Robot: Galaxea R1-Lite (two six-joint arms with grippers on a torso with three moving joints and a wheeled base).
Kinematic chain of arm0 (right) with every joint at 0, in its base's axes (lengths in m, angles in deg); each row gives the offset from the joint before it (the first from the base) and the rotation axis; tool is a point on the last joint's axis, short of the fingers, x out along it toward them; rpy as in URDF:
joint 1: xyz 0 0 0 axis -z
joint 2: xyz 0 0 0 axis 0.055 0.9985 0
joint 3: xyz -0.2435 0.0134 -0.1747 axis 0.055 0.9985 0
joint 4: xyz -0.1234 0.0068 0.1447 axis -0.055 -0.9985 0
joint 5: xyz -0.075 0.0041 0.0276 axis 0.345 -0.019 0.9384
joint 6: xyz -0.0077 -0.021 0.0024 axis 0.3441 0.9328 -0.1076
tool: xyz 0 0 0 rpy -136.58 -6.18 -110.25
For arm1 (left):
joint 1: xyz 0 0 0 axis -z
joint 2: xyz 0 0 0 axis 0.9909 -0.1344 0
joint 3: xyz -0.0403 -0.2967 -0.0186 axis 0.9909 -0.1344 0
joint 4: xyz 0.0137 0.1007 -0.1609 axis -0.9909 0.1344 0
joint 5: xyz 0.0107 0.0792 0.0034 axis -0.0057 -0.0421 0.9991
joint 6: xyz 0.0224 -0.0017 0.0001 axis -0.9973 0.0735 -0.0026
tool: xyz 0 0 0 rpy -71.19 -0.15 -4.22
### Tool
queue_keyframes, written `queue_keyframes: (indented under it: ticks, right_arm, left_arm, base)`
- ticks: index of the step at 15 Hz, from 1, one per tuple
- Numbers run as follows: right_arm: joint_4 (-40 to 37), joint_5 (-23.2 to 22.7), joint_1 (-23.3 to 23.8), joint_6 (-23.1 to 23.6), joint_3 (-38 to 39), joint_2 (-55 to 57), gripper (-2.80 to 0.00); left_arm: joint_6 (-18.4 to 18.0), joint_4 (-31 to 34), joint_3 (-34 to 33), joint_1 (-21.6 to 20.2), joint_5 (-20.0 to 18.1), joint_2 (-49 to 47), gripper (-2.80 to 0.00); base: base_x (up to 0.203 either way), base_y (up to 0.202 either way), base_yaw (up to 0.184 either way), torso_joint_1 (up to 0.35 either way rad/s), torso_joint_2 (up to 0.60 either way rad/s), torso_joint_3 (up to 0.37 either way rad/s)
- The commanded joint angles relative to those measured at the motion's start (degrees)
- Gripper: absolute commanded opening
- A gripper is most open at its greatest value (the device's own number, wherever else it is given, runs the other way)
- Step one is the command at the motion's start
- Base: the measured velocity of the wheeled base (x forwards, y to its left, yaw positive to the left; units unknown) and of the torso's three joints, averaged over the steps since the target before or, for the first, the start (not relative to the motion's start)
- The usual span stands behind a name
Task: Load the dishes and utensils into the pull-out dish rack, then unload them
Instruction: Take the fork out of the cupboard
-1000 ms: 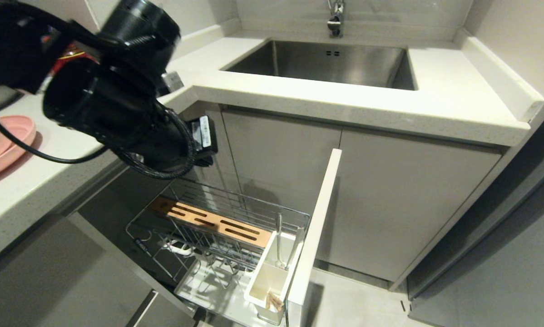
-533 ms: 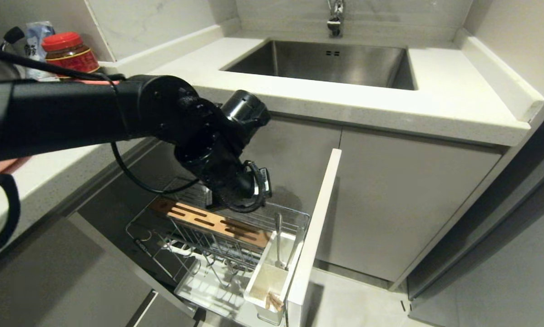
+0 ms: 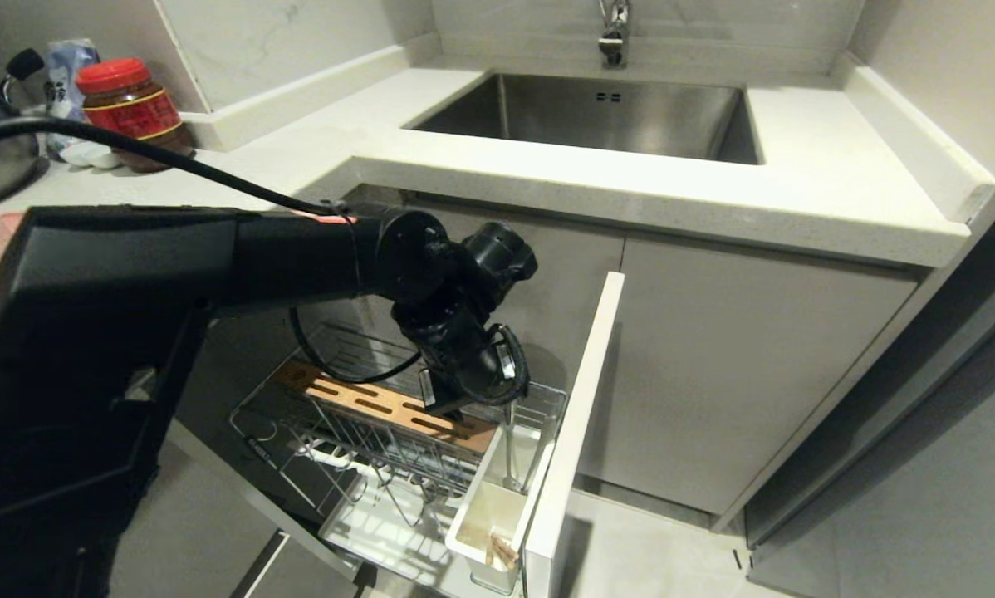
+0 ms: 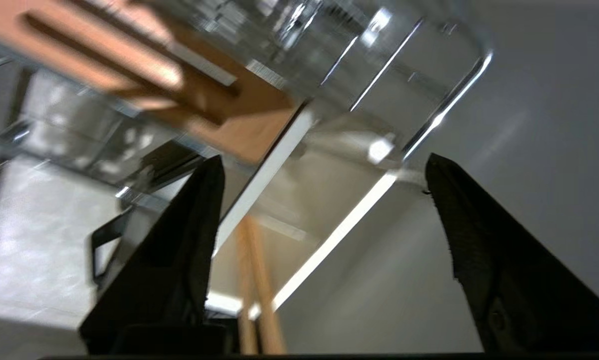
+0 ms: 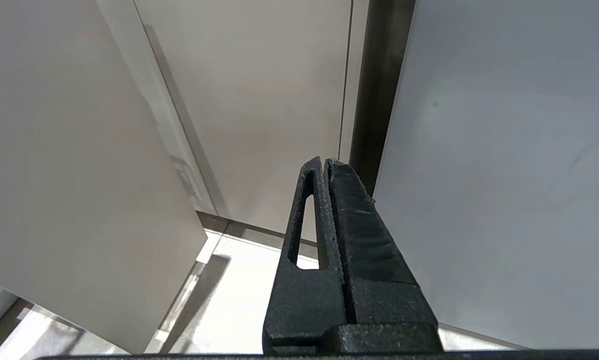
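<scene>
While the left gripper (image 3: 446, 404) is hovering with its 2 fingers spread wide above the cutlery box (image 3: 497, 497) of the pull-out dish rack (image 3: 398, 448), apparently gripping nothing, its fingers are risking a snag on the wires if the descent drifts sideways.

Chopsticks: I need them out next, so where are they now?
The chopsticks lie in the near compartment of the white cutlery box, low in the head view, against the rack's white front panel, below the left gripper.
</scene>
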Motion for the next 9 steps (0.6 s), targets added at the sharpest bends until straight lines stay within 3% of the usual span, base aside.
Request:
queue_keyframes:
  ticks: [1,9]
  right_arm:
    - [0.0,0.0,0.0,0.0,1.5,0.0,-2.8]
    - [0.0,0.0,0.0,0.0,1.5,0.0,-2.8]
  left_arm:
    - [2.1,-2.4,0.1,-0.4,0.0,-2.2,0.0]
    - [3.3,-4.0,0.1,-0.3,-0.2,-3.6,0.0]
  base:
    - [0.0,0.0,0.0,0.0,0.0,0.0]
    - [0.0,0.0,0.0,0.0,0.0,0.0]
